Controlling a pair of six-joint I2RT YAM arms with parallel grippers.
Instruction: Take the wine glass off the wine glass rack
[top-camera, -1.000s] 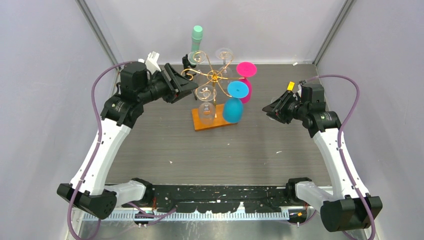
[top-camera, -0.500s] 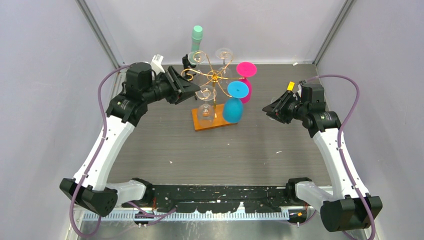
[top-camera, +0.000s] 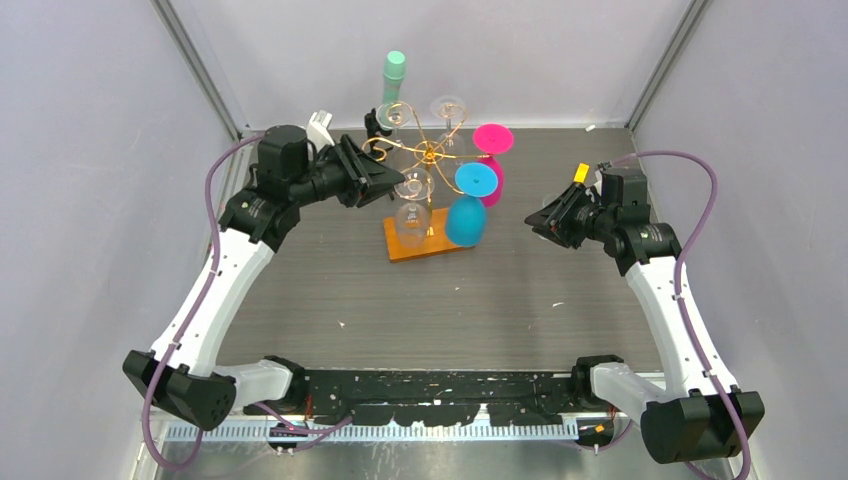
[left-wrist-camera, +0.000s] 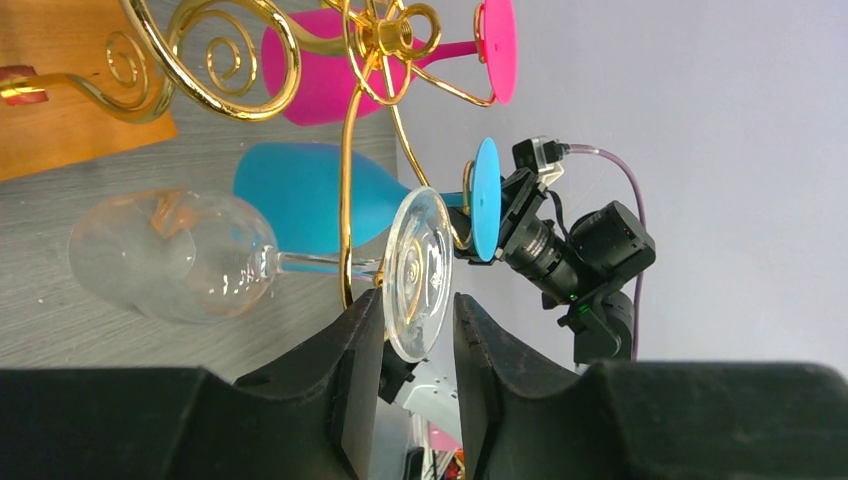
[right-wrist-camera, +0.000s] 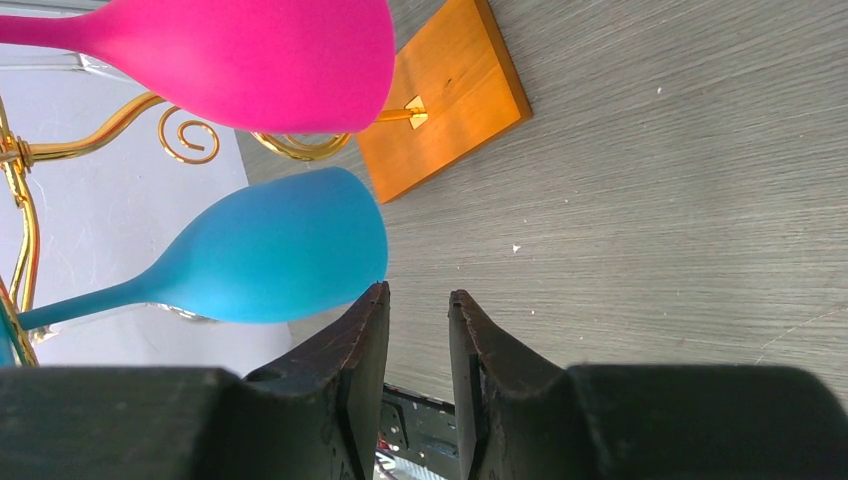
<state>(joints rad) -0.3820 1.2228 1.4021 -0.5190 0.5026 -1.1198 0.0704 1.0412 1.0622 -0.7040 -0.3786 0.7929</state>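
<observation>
The wine glass rack (top-camera: 430, 152) is gold wire with spiral arms on an orange-brown wooden base (top-camera: 440, 248). A clear wine glass (top-camera: 412, 218) hangs upside down from its front-left arm. In the left wrist view its bowl (left-wrist-camera: 170, 255) lies to the left. Its round foot (left-wrist-camera: 418, 270) sits between my left gripper's fingers. My left gripper (top-camera: 395, 178) (left-wrist-camera: 418, 300) is partly open, with a gap showing beside the foot. My right gripper (top-camera: 535, 222) (right-wrist-camera: 418, 292) is slightly open and empty, just right of the rack.
A blue glass (top-camera: 466, 220) (right-wrist-camera: 270, 250) and a pink glass (top-camera: 493, 170) (right-wrist-camera: 230, 60) hang on the rack's right side. More clear glasses (top-camera: 448, 108) hang at its back. A mint-green bottle (top-camera: 393, 75) stands behind the rack by the back wall.
My left arm has moved slightly right toward the rack, and its fingers are closing on the clear glass's foot. The right arm has not moved.
</observation>
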